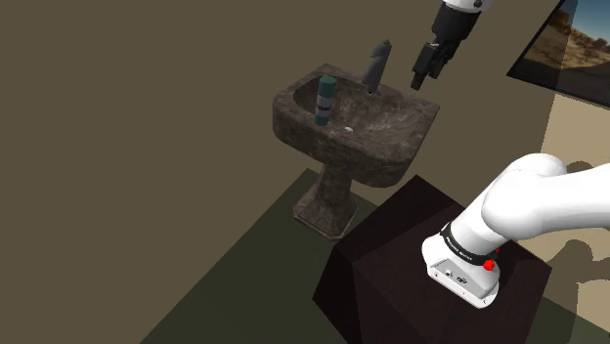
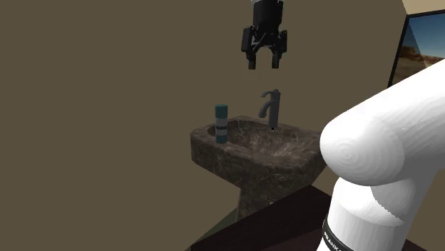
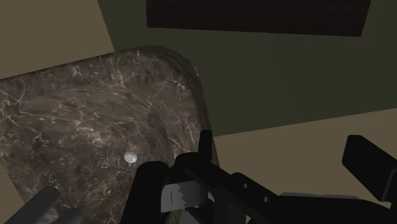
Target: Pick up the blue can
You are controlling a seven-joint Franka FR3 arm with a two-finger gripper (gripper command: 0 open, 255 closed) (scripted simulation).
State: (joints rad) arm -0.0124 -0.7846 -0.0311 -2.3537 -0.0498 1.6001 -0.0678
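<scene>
Stand (image 1: 415, 259), a dark box, sits nearest in the shoulder view, at lower right, with the white arm's base (image 1: 467, 264) on top and the arm (image 1: 528, 200) bending up out of the picture. Dark green floor (image 1: 244, 283) lies beside the stand. Past the stand is a pedestal sink (image 1: 386, 147) in dark stone with pale veining, set against the olive-brown wall (image 1: 147, 117). A small pale drain (image 1: 349, 128) shows in the basin. Blue can (image 1: 326, 98) is upright at the sink's rim on the shoulder view's left, teal-blue with a darker top and a pale label band. Whether it rests on the rim itself or just inside the basin, cannot tell. In the second exterior view it is at the sink's left end. Grey faucet (image 1: 376, 66) rises from the back rim, near the can but not touching it. Claw (image 2: 264, 65) hangs in the air above the sink, higher than the faucet's top, pointing down, its two black fingers apart with nothing between them. It is well apart from the can: in the shoulder view it is to the right of the faucet, with the can on the faucet's other side. The wrist view looks down past the black fingers onto the veined basin and drain, the sink's outer edge, then floor and the stand's dark top. Farthest, at the shoulder view's upper right, is a framed panel (image 1: 572, 49) with a sandy landscape and blue sky.
</scene>
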